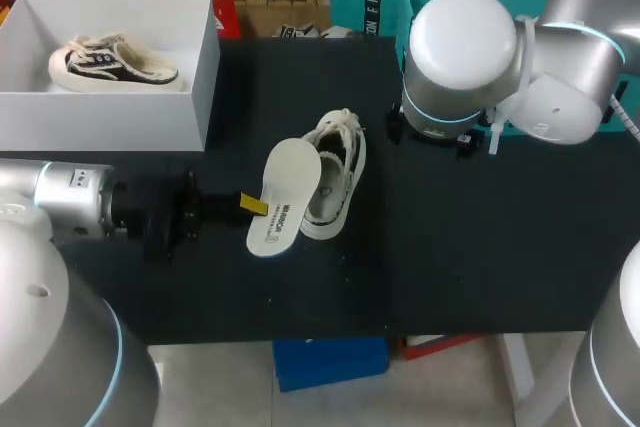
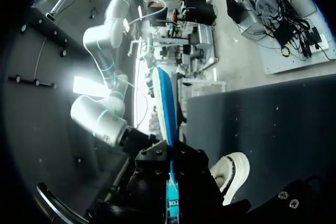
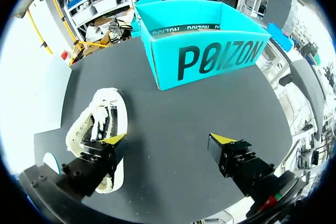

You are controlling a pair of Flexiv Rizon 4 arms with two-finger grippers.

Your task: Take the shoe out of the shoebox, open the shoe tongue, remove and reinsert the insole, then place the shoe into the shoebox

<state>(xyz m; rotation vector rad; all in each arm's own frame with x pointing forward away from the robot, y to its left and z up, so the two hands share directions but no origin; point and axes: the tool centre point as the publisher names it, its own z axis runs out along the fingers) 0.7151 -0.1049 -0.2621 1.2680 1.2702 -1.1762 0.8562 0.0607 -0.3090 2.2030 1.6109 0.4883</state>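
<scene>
Left tool (image 1: 252, 205) pinches the insole (image 1: 285, 192), overlapping the shoe (image 1: 338, 172) on the surface (image 1: 480, 247). Right tool (image 3: 167, 140) spread beside the shoe.

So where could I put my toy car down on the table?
The biggest bare patch is right of the loose shoe, out to the table edge. There's a smaller one between the box and the loose shoe. It's crowded where the left claw holds the insole.

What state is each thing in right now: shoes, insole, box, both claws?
Table shoe: outside the box, insole removed.
Insole: out, gripped at its edge.
Shoebox: open, holds the other shoe.
Left gripper: shut on insole.
Right gripper: open, empty.
</scene>
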